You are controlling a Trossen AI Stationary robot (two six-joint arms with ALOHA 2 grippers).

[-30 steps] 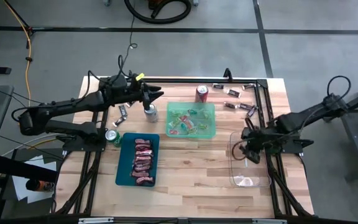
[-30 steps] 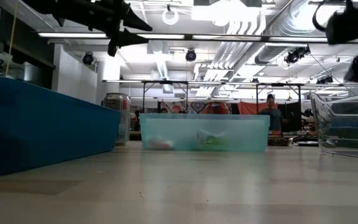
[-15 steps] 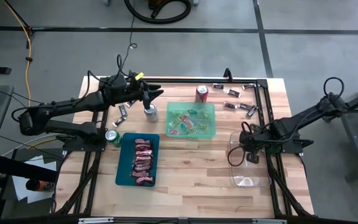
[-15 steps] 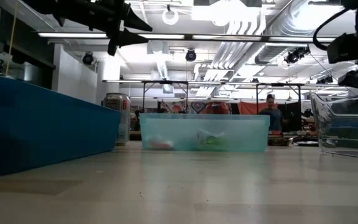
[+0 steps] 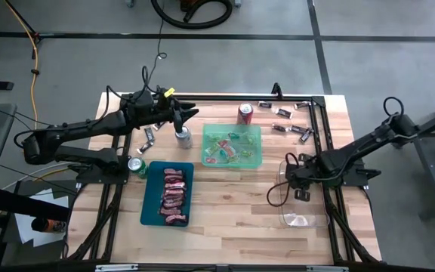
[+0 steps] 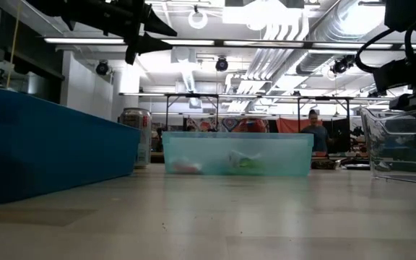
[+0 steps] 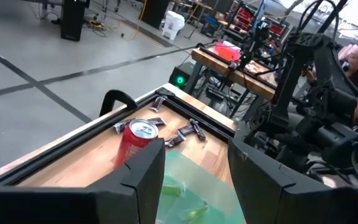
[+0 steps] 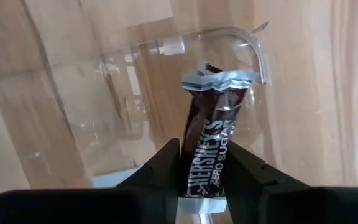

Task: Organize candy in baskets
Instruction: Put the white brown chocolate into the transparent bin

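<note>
The right arm reached in from the table's right edge, its wrist bent down so that the right gripper [image 5: 291, 180] hung over the far-left corner of the clear basket [image 5: 305, 219]. Its fingers [image 8: 166, 165] were pinched on a dark mini bar [image 8: 207, 155] with silver crimped ends, held upright above the clear basket's rounded rim — the bar was not yet lying on the basket floor.

The left arm stretched across the far-left part of the table, and the left gripper [image 5: 190, 114] hovered above a silver can [image 5: 183, 137], well clear of the surface; its two fingers [image 7: 143, 180] stood moderately apart with nothing between them.

The dark teal basket [image 5: 148, 198] sat toward the near left and held a column of red and pink candies [image 5: 174, 196]. The light green basket [image 5: 257, 143] lay at the middle, with a few bright mixed wrappers [image 5: 221, 150] in it. The clear basket showed only something small and pale near its front end; what it was could not be told.

Loose dark candies [image 5: 287, 113] lay scattered along the far-right edge, beyond a red can [image 5: 245, 113], and a couple more [image 5: 148, 139] rested beside the silver can — a green can [image 5: 135, 165] stood next to the teal basket's far corner
</note>
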